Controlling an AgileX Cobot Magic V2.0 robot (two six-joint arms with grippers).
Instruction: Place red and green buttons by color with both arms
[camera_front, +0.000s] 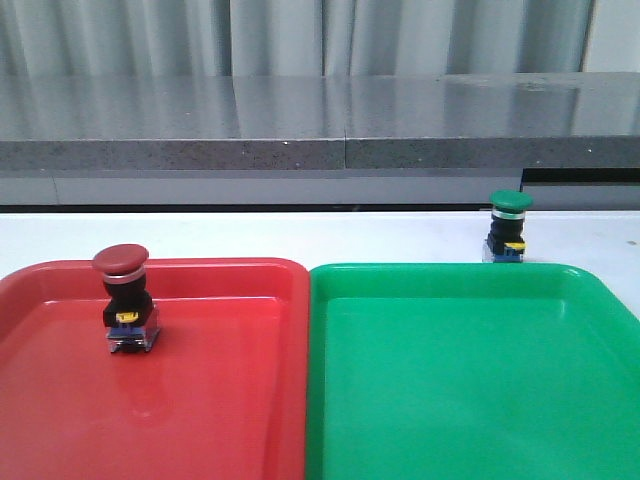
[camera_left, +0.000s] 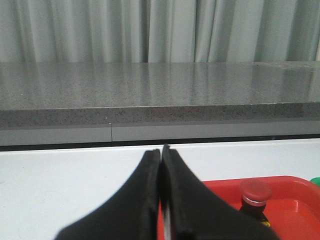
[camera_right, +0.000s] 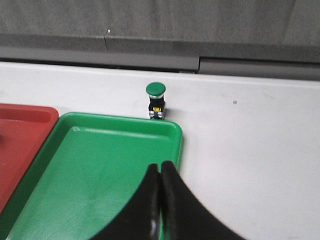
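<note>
**Q:** Wrist views first: how are the two pincers seen?

**A:** Two grippers are counted, one per wrist view. The left gripper (camera_left: 161, 155) is seen with its black fingers pressed together, nothing pinched between them; it is held above the white table (camera_left: 60, 180), near a corner of the red tray (camera_left: 295, 187). The right gripper (camera_right: 160, 172) is likewise pressed together and holds nothing; it is held over the green tray (camera_right: 100, 165), close to the tray's outer edge. Neither arm is seen in the front view.

**Q:** How many buttons are counted, and where are they?

**A:** Two are counted. One red button (camera_front: 125, 300) is seen standing upright inside the red tray, toward its far left part. One green button (camera_front: 508, 226) is seen standing upright on the table, just behind the far rim of the green tray, toward that tray's right side, outside it.

**Q:** And the trays?

**A:** Two are counted, set side by side with their rims touching or nearly so: red on the left, green on the right. A grey stone-like ledge (camera_front: 320, 125) is seen behind the table, and pale curtains (camera_front: 300, 35) behind that.
</note>
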